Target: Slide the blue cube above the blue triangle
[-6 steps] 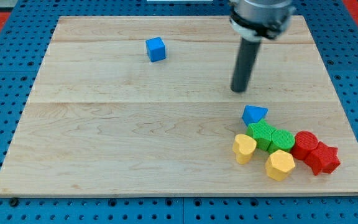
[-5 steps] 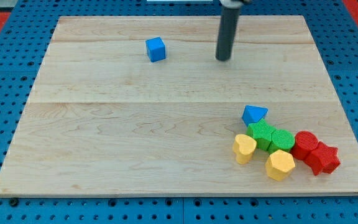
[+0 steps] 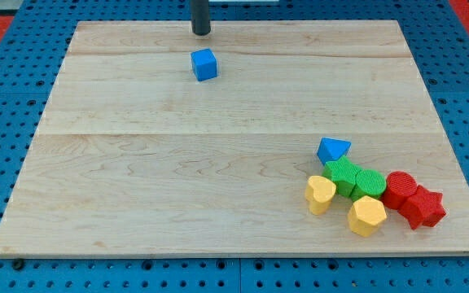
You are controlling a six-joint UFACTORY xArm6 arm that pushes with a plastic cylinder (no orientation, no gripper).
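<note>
The blue cube (image 3: 204, 64) sits on the wooden board (image 3: 177, 171) toward the view's top, left of centre. The blue triangle (image 3: 333, 150) lies far off at the view's lower right, at the top of a cluster of blocks. My tip (image 3: 201, 32) is at the board's top edge, just above the blue cube, with a small gap between them. The rod runs up out of the frame.
Below the blue triangle sit two green blocks (image 3: 355, 179), a yellow heart-like block (image 3: 320, 194), a yellow hexagon (image 3: 367, 216), a red cylinder (image 3: 400, 189) and a red star (image 3: 423, 207). A blue pegboard (image 3: 6, 122) surrounds the board.
My tip has moved from above the blue triangle up and to the left, ending just above the blue cube. No block has moved.
</note>
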